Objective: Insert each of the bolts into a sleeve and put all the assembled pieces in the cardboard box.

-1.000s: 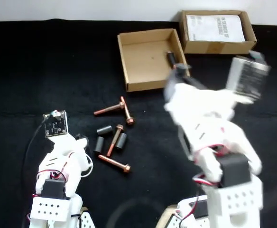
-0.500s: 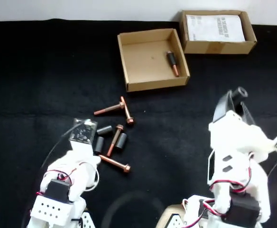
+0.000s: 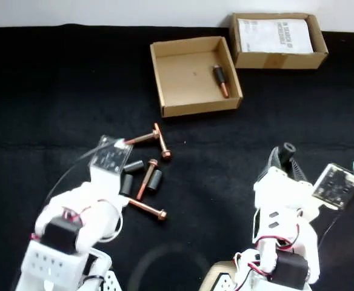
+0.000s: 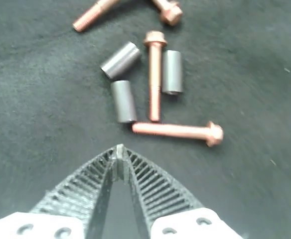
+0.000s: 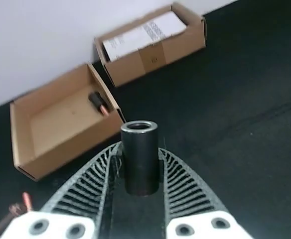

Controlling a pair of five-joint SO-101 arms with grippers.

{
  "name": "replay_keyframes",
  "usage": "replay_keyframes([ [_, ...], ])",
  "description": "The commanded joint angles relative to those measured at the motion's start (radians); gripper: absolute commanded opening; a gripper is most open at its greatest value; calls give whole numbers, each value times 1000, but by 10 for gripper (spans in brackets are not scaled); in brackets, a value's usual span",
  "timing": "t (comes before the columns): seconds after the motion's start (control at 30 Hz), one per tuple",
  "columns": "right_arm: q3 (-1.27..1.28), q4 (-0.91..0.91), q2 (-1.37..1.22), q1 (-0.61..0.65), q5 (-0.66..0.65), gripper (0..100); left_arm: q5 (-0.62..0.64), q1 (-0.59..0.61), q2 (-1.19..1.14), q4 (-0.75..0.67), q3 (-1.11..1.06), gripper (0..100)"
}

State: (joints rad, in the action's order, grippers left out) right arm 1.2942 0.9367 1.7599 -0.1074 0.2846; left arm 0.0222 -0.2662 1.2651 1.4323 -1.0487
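Facing the left gripper [image 4: 119, 154], jaws closed, a copper flanged bolt [image 4: 178, 130] lies crosswise mid-frame; the right gripper [image 5: 139, 152] clamps an upright dark metal sleeve [image 5: 139, 164].

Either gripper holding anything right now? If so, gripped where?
Right gripper holds a dark sleeve, pinched across its side walls, with one open end sticking out past the fingertips. Left gripper is shut on nothing.

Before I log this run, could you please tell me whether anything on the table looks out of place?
Nothing stands out. Four bolts and three sleeves lie loose but undamaged on the cloth, one assembled piece lies in the box, and the right gripper holds a fourth sleeve upright.
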Motion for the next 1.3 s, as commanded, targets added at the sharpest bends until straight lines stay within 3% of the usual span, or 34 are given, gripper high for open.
replay_keyframes([
  [0.0, 36, -5, 38, -8, -34, 8, -9, -70, -369, 141, 367, 10],
  [0.13, 65, -5, 50, -7, -34, 8, -84, -127, -740, 341, 684, 10],
  [0.3, 120, -5, 50, -10, -32, 8, -302, -136, -964, 344, 774, 12],
  [0.4, 163, -7, 50, -10, -26, 8, -463, -171, -998, 344, 768, 10],
  [0.77, 381, -234, 50, -74, -26, 8, -786, -334, -1007, 342, 645, 11],
  [1.1, 476, -312, 50, -74, -28, 8, -1158, -318, -1049, 342, 610, 13],
  [1.27, 506, -346, 50, -70, -31, 8, -1212, -326, -1121, 267, 610, 14],
])
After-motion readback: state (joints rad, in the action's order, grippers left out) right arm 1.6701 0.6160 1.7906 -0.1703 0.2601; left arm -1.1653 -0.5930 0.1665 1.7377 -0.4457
